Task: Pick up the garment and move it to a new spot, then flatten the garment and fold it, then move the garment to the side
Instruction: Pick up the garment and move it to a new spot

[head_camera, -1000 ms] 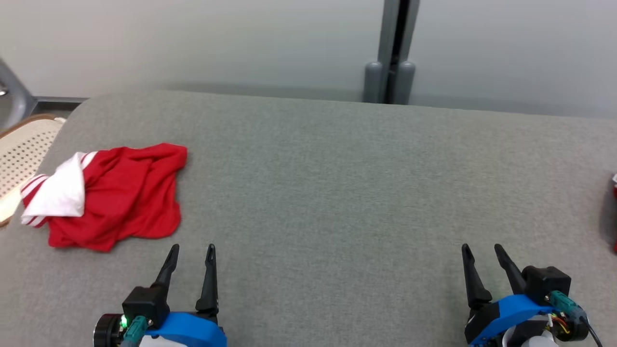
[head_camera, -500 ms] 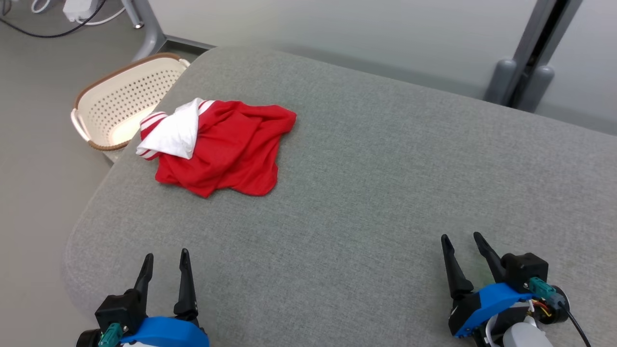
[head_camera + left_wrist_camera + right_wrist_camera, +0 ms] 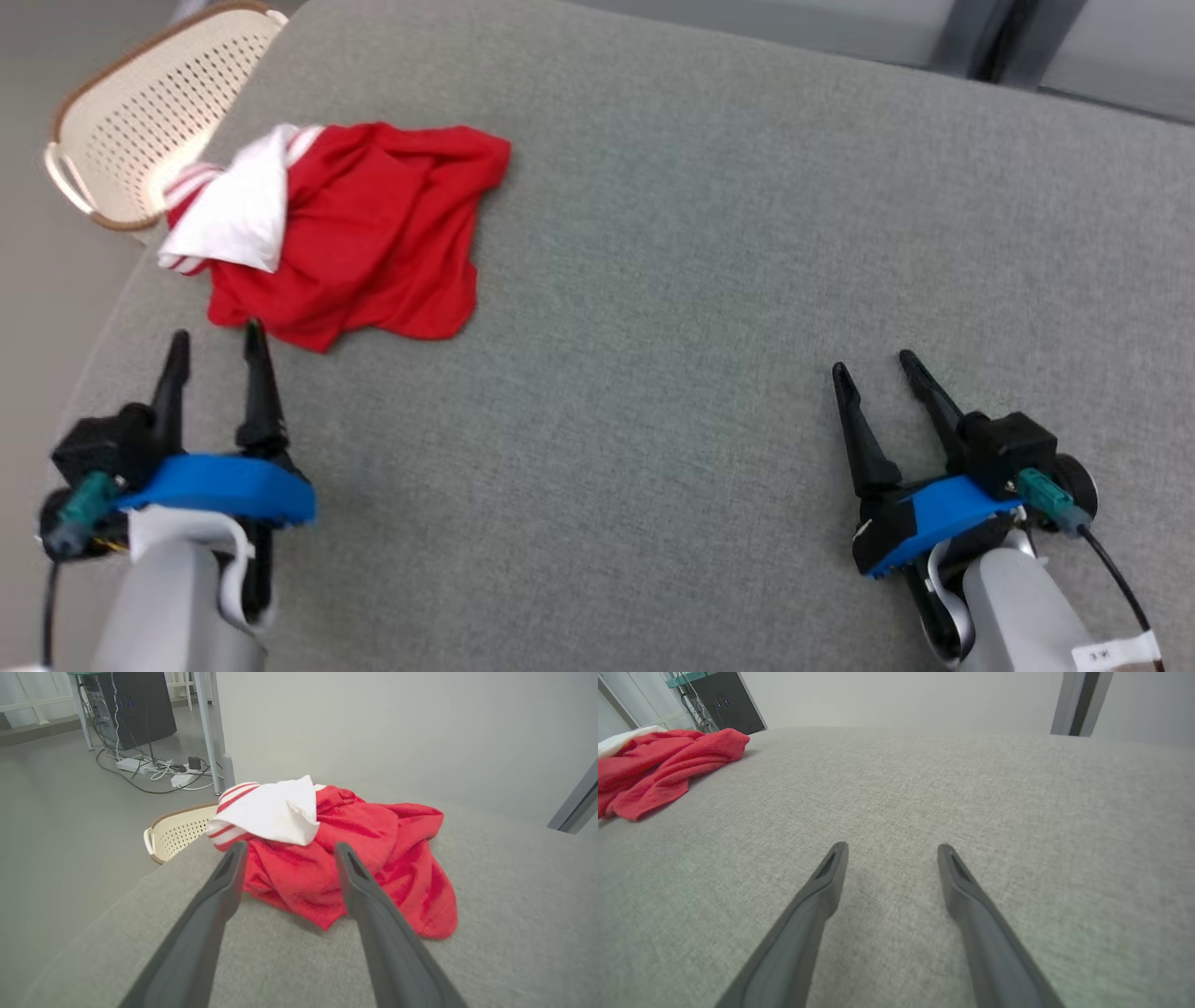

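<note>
The garment (image 3: 355, 224), red with a white striped part, lies crumpled near the left edge of the grey counter (image 3: 709, 243), beside a basket (image 3: 131, 121). The left gripper (image 3: 215, 331) points at its near edge, jaws spread and empty, seemingly lined up for the pick; the right gripper (image 3: 873, 362), equally spread and empty, hovers well apart over bare counter

Left gripper (image 3: 214, 329) and right gripper (image 3: 873, 361) both point forward, low down, fingers spread wide, nothing gripped.
</note>
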Available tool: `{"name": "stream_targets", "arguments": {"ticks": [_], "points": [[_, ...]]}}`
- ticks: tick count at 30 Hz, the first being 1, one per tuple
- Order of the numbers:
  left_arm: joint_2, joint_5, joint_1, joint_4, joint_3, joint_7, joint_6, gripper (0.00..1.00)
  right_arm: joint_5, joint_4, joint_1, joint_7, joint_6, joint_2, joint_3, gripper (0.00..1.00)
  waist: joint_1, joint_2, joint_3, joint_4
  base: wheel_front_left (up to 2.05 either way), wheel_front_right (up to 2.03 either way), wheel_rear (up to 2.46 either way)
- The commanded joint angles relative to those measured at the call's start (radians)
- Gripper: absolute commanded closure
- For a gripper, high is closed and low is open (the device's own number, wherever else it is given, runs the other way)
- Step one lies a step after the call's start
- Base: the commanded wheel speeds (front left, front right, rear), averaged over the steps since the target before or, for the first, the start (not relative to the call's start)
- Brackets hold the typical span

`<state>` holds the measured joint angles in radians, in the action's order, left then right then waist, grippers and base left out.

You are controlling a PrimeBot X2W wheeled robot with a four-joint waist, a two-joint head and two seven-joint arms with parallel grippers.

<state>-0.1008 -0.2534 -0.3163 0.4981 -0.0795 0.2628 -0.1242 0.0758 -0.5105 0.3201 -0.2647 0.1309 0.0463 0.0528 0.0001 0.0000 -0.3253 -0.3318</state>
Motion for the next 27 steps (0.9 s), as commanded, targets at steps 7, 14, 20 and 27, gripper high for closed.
{"name": "stream_targets", "arguments": {"ticks": [7, 14, 20, 27], "points": [[-0.132, -0.026, -0.229, 0.127, 0.026, 0.003, -0.006, 0.00, -0.037, 0.018, 0.016, 0.005, -0.001, 0.016, -0.025, 0.00, -0.0001, 0.0000, -0.102, 0.055, 0.00, 0.00, 0.00], [-0.218, -0.080, -0.374, 0.339, 0.110, 0.003, -0.006, 0.00, -0.042, 0.009, 0.024, 0.009, -0.002, 0.024, -0.033, 0.00, -0.0001, 0.0000, -0.153, 0.102, 0.00, 0.00, 0.00], [-0.235, -0.104, -0.449, 0.493, 0.149, 0.002, -0.006, 0.43, -0.042, 0.000, 0.036, 0.010, -0.003, 0.026, -0.044, 0.00, -0.0001, 0.0000, -0.166, 0.118, 0.00, 0.00, 0.00], [-0.232, -0.062, -0.430, 0.426, 0.138, 0.002, -0.005, 1.00, -0.016, 0.000, 0.028, 0.008, -0.003, 0.022, -0.039, 0.00, -0.0001, 0.0000, -0.125, 0.111, 0.00, 0.00, 0.00]]}}
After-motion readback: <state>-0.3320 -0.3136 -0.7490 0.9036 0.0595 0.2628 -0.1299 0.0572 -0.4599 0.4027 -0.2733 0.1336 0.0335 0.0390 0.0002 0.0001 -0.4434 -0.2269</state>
